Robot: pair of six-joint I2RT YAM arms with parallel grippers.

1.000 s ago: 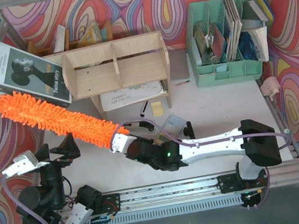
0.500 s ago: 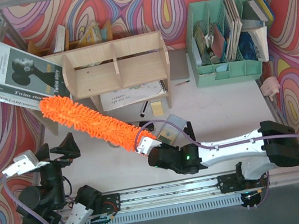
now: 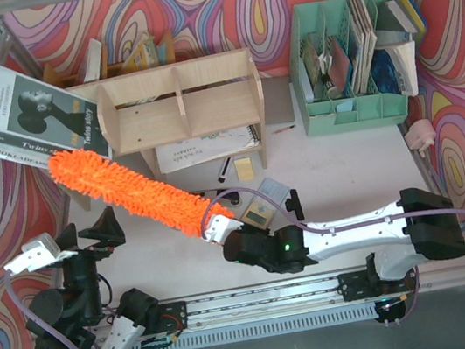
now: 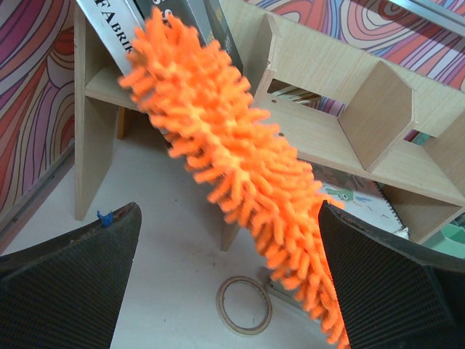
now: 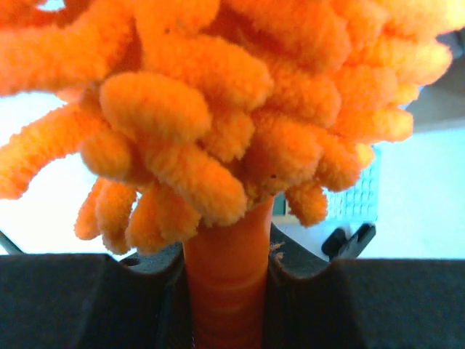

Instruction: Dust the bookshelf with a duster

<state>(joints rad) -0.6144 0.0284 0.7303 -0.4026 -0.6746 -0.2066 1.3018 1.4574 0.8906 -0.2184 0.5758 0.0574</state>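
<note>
Right gripper (image 3: 223,226) is pinching the duster (image 3: 130,195) by its handle.
Fluff is leaning toward the bookshelf (image 3: 177,103) for wiping; left gripper (image 3: 87,235) is waiting, spread.

Light was bright and even, coming from above; the bookshelf (image 3: 204,108) threw only soft shadows on the pale bench (image 3: 346,165). The overhead view was sharp across the frame. In the left wrist view the duster (image 4: 232,160) looked slightly blurred. In the right wrist view its fibres were close and soft, the background overexposed.
</note>
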